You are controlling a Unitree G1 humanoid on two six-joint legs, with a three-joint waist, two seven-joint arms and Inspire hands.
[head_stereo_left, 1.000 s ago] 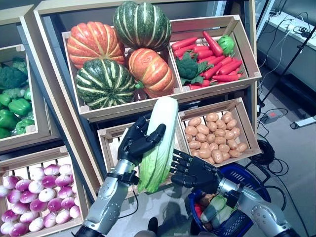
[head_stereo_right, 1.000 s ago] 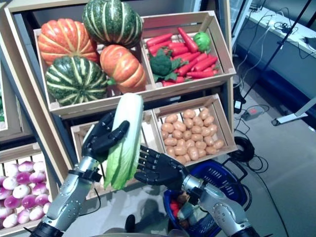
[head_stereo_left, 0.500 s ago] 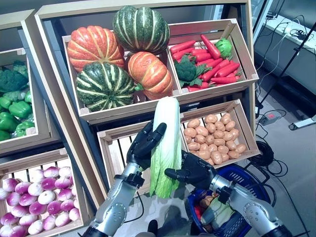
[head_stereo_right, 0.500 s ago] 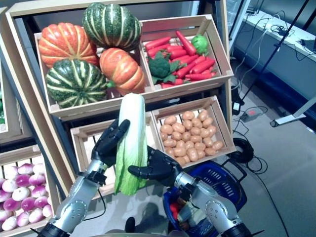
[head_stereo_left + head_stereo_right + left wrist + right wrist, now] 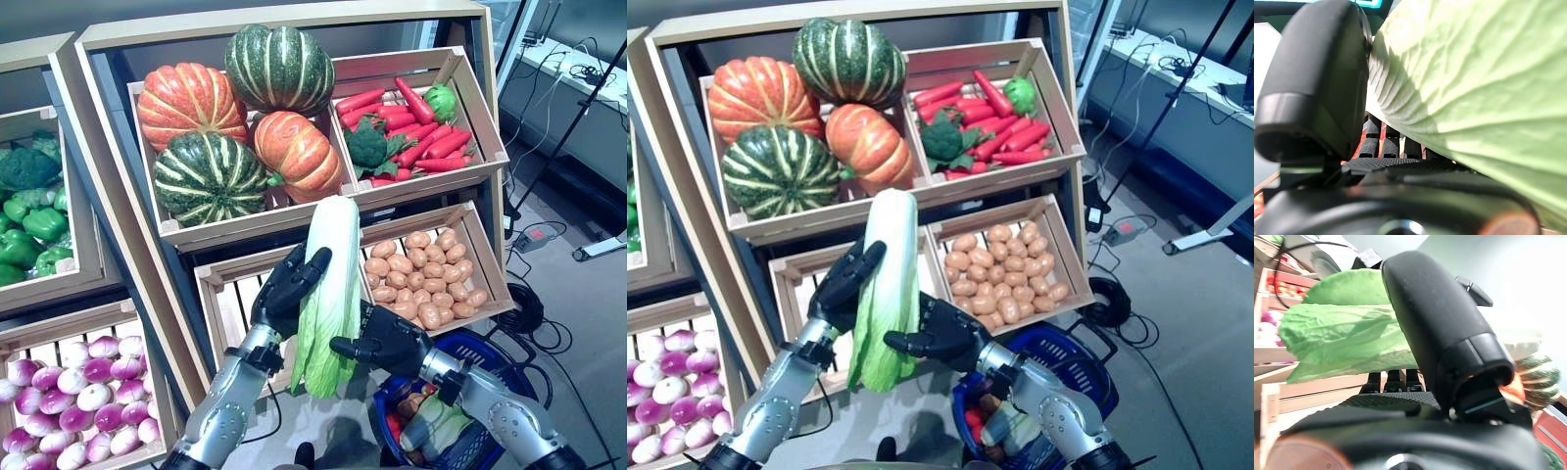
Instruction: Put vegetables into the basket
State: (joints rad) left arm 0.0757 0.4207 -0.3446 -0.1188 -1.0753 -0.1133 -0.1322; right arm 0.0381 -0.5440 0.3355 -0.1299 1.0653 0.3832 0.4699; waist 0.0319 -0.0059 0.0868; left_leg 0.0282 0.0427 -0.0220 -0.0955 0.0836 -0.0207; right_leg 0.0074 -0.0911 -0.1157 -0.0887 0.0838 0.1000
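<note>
Item: napa cabbage (image 5: 328,284), frame centre, long axis near upright, leafy end down.
Left hand (image 5: 287,291): clamped round its left side.
Right hand (image 5: 384,338): open on its lower right side.
Blue basket (image 5: 500,362): lower right, below and right of the cabbage; the right hand is nearer it.

Wooden crates (image 5: 411,186) hold pumpkins (image 5: 230,117) above the hands, potatoes (image 5: 421,274) just beyond them, and purple-white turnips (image 5: 69,382) off to their left.

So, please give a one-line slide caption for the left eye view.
The left hand, the open right hand beside it, holds a napa cabbage upright above the blue basket.
</note>
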